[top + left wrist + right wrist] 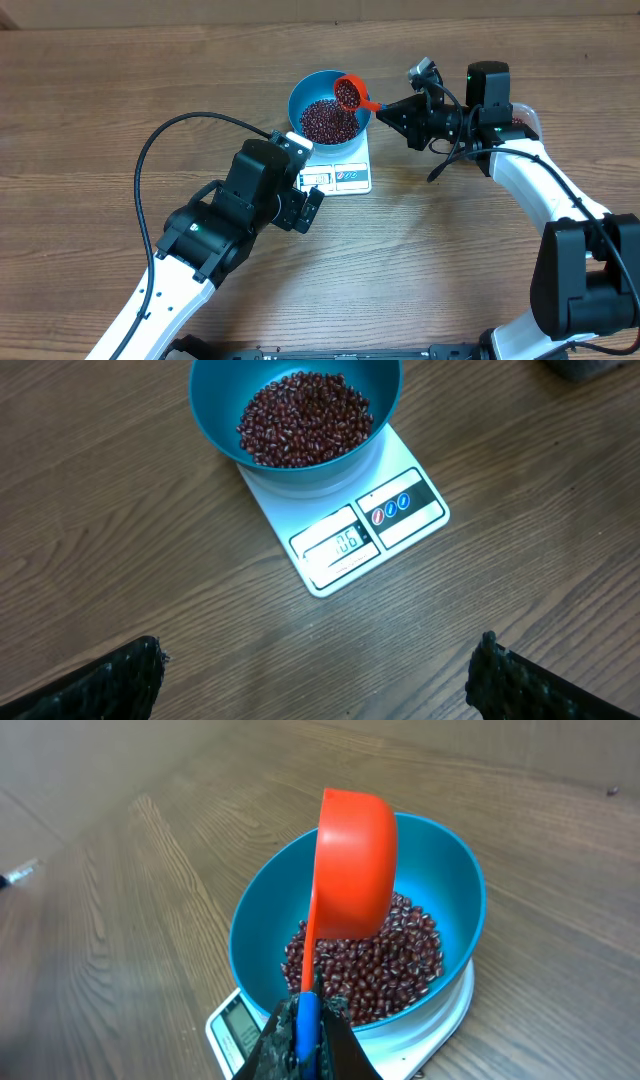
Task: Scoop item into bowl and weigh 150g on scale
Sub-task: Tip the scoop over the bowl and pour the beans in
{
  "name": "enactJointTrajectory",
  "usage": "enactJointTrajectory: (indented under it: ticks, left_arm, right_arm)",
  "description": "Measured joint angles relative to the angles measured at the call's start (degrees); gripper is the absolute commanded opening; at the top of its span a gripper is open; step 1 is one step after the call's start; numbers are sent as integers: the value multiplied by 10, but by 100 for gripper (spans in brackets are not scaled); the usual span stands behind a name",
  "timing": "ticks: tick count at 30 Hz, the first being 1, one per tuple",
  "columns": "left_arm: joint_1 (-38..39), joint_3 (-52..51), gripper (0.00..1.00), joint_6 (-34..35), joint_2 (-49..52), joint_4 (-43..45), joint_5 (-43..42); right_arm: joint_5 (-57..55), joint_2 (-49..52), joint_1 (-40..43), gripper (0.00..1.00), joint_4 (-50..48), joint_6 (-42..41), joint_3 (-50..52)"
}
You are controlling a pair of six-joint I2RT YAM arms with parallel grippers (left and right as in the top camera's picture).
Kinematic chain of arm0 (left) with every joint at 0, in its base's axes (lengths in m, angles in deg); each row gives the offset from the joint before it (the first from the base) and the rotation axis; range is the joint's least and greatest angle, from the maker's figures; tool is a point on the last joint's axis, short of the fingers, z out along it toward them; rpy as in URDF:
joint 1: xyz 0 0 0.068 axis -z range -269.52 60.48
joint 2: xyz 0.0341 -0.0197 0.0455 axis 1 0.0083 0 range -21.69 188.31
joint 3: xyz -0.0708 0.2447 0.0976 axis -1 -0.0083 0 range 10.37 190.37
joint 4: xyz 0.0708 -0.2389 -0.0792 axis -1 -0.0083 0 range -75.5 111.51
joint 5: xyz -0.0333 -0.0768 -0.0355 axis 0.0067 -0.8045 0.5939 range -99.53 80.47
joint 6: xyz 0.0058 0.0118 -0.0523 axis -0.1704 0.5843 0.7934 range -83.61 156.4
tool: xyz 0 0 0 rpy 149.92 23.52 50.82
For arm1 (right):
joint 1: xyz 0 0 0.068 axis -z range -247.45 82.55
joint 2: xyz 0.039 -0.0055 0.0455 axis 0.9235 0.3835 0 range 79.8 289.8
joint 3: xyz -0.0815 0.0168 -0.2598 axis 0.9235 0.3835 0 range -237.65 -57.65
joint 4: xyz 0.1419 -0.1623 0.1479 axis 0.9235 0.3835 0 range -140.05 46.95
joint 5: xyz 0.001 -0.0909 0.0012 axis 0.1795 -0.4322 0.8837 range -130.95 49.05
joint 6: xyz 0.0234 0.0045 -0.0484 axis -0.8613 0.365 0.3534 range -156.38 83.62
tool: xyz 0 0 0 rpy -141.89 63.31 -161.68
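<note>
The blue bowl (304, 93) stands on the white scale (350, 176) and holds a pile of dark red beans (329, 121). My right gripper (388, 110) is shut on the handle of an orange scoop (350, 93), which hangs tilted over the bowl's right rim with beans in it. In the right wrist view the scoop (355, 860) shows its underside above the beans (390, 960), and the gripper (308, 1020) clamps its blue-tipped handle. My left gripper (320, 675) stands open over bare table, just in front of the scale (345, 545), whose display is lit.
The left arm (230, 210) lies across the table's lower left, with a black cable (150, 170) looping behind it. The right arm (540, 180) reaches in from the right. A bit of a clear tub (525, 118) peeks out behind the right wrist.
</note>
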Motion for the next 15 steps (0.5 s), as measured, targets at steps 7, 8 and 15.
enactJointTrajectory:
  ticks: [7, 8, 15]
  left_arm:
    - [0, 0, 100, 0, 0, 0, 0]
    - [0, 0, 100, 0, 0, 0, 0]
    - [0, 0, 100, 0, 0, 0, 0]
  right_arm:
    - [-2, 0, 0, 4, -3, 58, 0]
    - [-2, 0, 0, 4, -4, 64, 0]
    - [-1, 0, 0, 4, -4, 101, 0]
